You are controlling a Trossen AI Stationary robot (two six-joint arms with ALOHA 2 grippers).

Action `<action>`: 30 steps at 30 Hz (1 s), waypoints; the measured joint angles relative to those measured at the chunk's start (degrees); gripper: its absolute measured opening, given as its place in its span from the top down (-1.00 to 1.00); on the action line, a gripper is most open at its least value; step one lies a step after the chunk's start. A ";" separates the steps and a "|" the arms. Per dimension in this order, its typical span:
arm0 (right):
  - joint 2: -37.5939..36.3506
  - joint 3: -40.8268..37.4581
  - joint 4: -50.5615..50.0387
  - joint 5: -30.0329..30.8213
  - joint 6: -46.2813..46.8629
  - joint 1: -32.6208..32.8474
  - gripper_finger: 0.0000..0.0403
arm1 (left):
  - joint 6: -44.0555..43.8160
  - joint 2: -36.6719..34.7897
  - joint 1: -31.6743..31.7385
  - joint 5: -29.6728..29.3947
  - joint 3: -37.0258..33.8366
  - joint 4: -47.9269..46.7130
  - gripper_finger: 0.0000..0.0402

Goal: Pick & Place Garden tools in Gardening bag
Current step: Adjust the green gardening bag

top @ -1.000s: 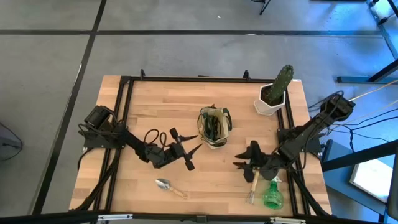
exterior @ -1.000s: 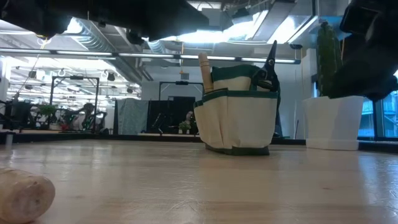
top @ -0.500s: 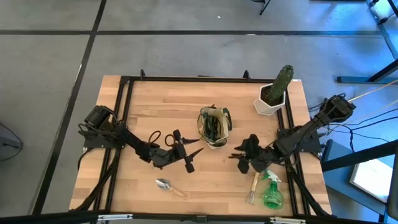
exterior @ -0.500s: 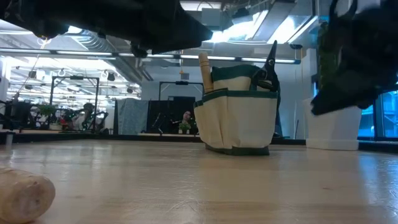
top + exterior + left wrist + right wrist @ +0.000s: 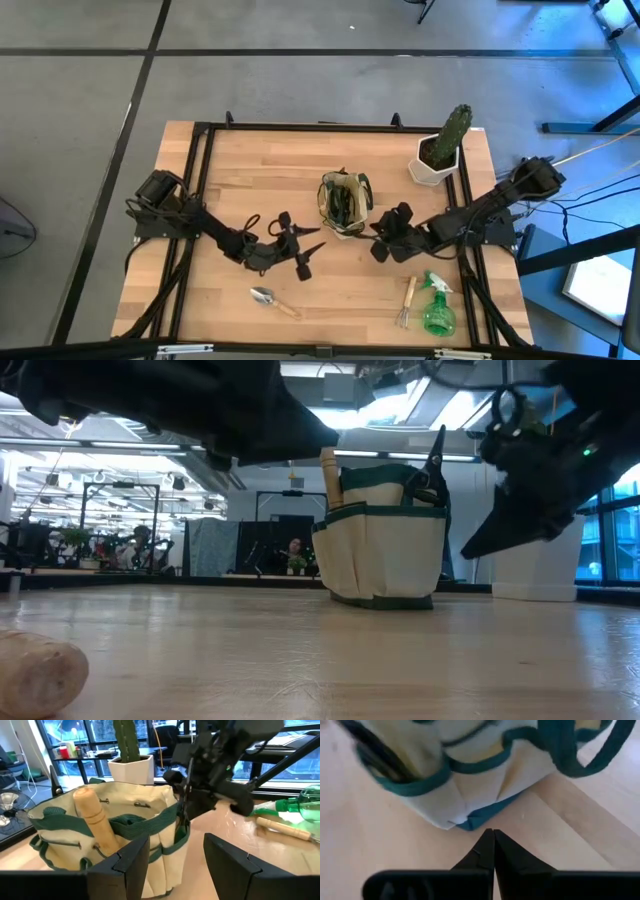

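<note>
The gardening bag (image 5: 345, 203) stands upright at the table's middle, with a wooden handle (image 5: 95, 822) and black pruners (image 5: 435, 458) sticking out of it. My right gripper (image 5: 378, 250) is shut and empty, tilted down just right of the bag's base (image 5: 470, 820). My left gripper (image 5: 309, 256) stands open and empty left of the bag, pointing at it. Black cables loop out from my left arm. A trowel (image 5: 272, 298), a hand fork (image 5: 407, 300) and a green spray bottle (image 5: 437, 310) lie near the front edge.
A cactus in a white pot (image 5: 443, 150) stands at the far right behind the bag. A black frame (image 5: 200, 200) runs round the tabletop. The trowel's wooden handle end (image 5: 35, 675) lies close to the low camera.
My right gripper has swung from above the hand fork toward the table's left and far side, up to the bag, sinking and tipping down, and has shut on nothing. The hand fork and spray bottle lie where they were. My left gripper has turned slightly at the wrist.
</note>
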 joint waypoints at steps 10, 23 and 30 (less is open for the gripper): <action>8.77 0.00 13.84 -4.92 -4.22 -1.17 0.99 | -2.66 0.00 -0.26 -0.21 0.00 -3.51 0.09; 10.63 0.02 16.23 -4.85 -4.47 -1.26 1.00 | -26.08 0.79 5.59 -3.87 0.00 -24.67 0.33; 10.63 0.02 17.40 -4.40 -5.17 -1.54 1.00 | -26.43 1.97 6.39 -3.52 -0.02 -24.44 0.66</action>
